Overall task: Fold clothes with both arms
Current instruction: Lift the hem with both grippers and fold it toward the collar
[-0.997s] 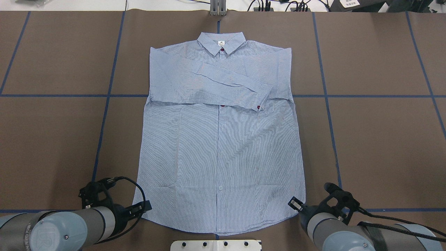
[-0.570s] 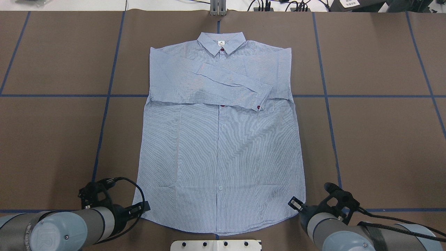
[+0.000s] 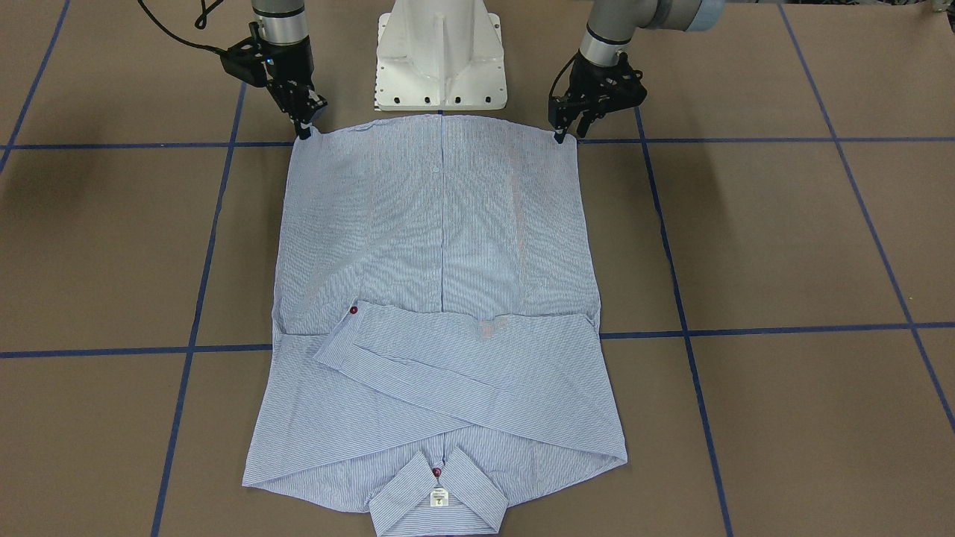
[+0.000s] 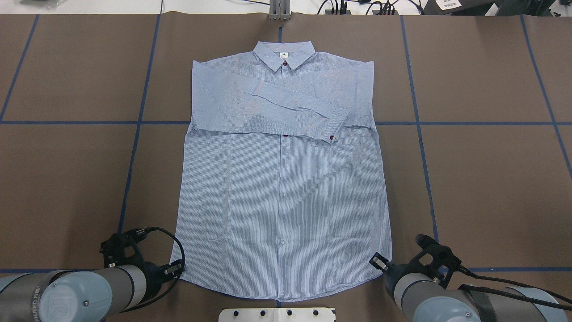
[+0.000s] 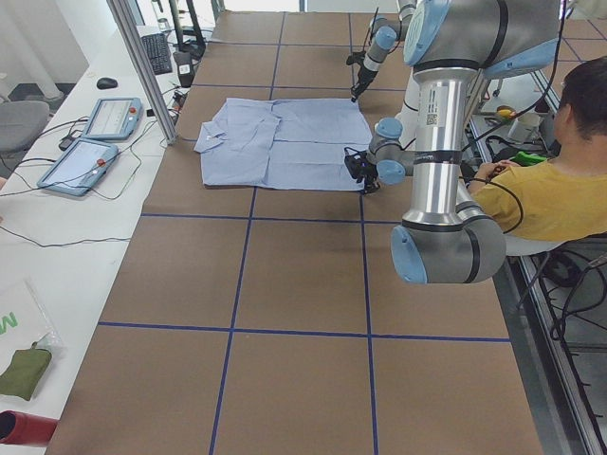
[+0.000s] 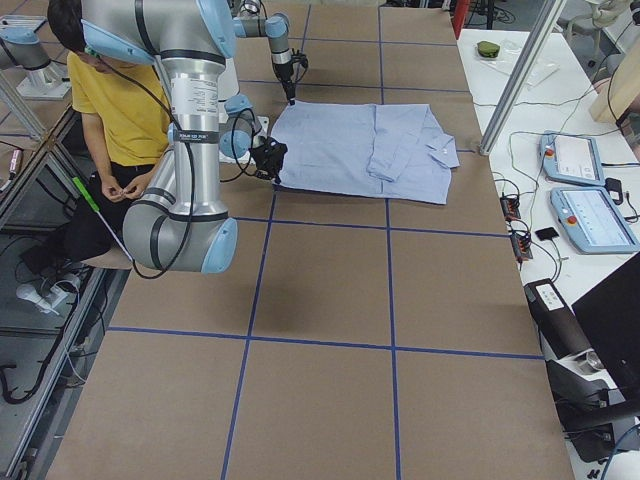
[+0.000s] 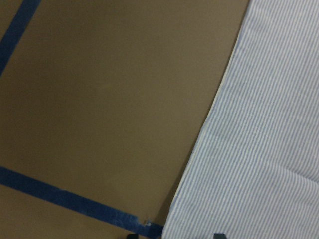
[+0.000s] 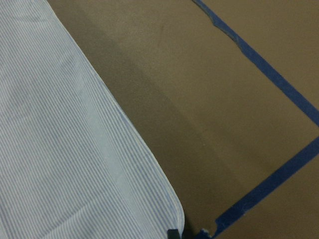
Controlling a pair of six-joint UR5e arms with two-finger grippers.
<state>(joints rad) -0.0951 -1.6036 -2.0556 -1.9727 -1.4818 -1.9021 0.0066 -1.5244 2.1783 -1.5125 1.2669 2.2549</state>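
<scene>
1. Where the brown desk (image 4: 482,188) is crossed by blue tape lines (image 4: 67,122), the shirt (image 4: 281,188) lies flat at its middle, front side up and buttoned.
2. Its long axis runs straight away from the robot. The collar (image 4: 283,56) is at the far end and the rounded hem (image 4: 277,293) is at the near end, just in front of the white base (image 3: 440,52).
3. Both sleeves (image 4: 290,105) are folded across the chest. The upper one slants down to a cuff with a red button (image 4: 331,137).
4. The left arm (image 4: 67,297) reaches down to the hem corner on the robot's left. In the front-facing view the left jaws point down with their tips at that corner.
5. The left wrist view shows two dark fingertips (image 7: 218,236) set apart at the bottom edge, with the shirt's side edge running down between them. The left jaws are therefore parted, astride the cloth and not closed on it.
6. The right arm (image 4: 438,302) reaches the opposite hem corner, and the right jaws have their tips at the cloth there.
7. The right wrist view shows only one dark tip (image 8: 172,233) beside the rounded corner, and the right jaws are nearly shut, pinching the cloth.
</scene>
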